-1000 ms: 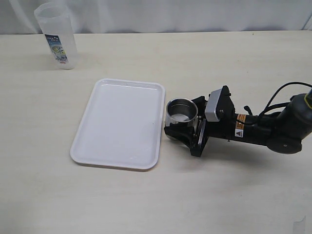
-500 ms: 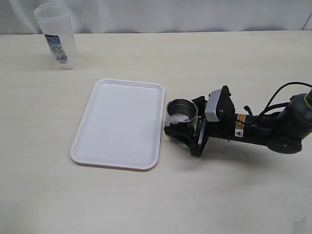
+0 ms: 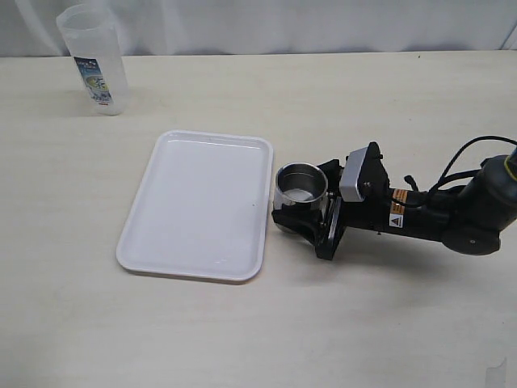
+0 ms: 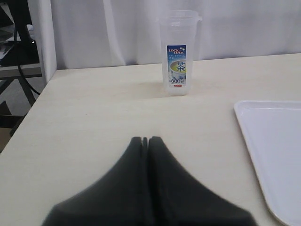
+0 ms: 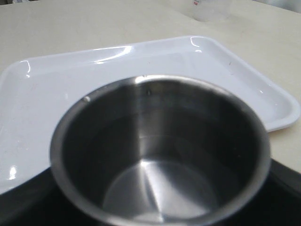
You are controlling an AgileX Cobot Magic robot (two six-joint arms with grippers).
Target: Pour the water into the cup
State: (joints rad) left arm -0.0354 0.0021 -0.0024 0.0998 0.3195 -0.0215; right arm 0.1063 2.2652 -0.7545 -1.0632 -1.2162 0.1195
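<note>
Right jaws snug around steel cup [image 3: 301, 186]

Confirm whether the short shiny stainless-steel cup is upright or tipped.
Upright: the steel cup shows its round mouth facing up, beside the white rectangular tray.

Shiny silver cup [image 3: 301, 184], glossy white tray [image 3: 202, 194], translucent tumbler [image 3: 94, 40] (blue-and-green label [image 3: 95, 81]), pale cream table [image 3: 242, 323].

one bench [image 3: 242, 323]. on it, one white tray [image 3: 198, 202], one steel cup [image 3: 301, 187] and one clear plastic tumbler [image 3: 94, 61] bearing one blue label [image 3: 94, 81]. two black claws: the right claw [image 3: 300, 200], seen from across the room, and the left claw [image 4: 146, 141], seen only in its own wrist view.
</note>
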